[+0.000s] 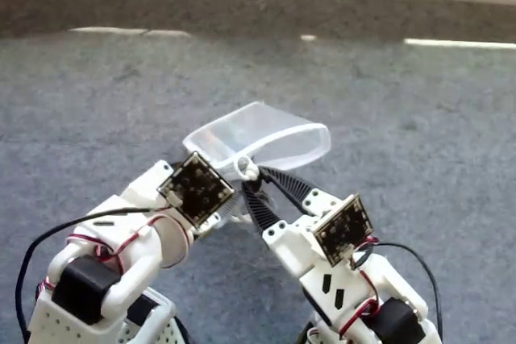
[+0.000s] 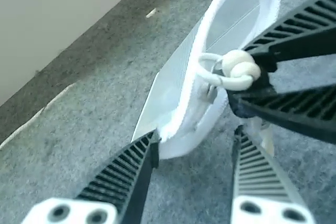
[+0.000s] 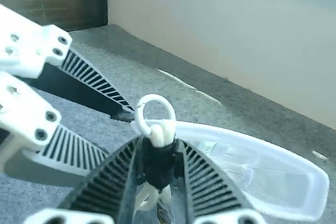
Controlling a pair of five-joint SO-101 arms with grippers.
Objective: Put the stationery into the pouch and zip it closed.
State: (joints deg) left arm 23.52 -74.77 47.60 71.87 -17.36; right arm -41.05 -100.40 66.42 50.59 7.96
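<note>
Your pouch (image 1: 266, 138) hangs above the middle of the bench (image 1: 435, 118). Its long axis runs from just in front of the two arms away toward the far right corner. The zip pull (image 3: 156, 116) sits at the near end, the end closest to both hands. Your right hand (image 3: 159, 145) is narrow and pinched on that pull. Your left hand (image 2: 195, 135) is wide, its tips straddling the same near end of the pouch; I can't tell whether they press it. Any zip travel has to run along that long axis, so I judge the left hand the one placed to anchor the pouch while the right draws the pull. I can't tell whether the zip is already meshed, nor what lies inside.
</note>
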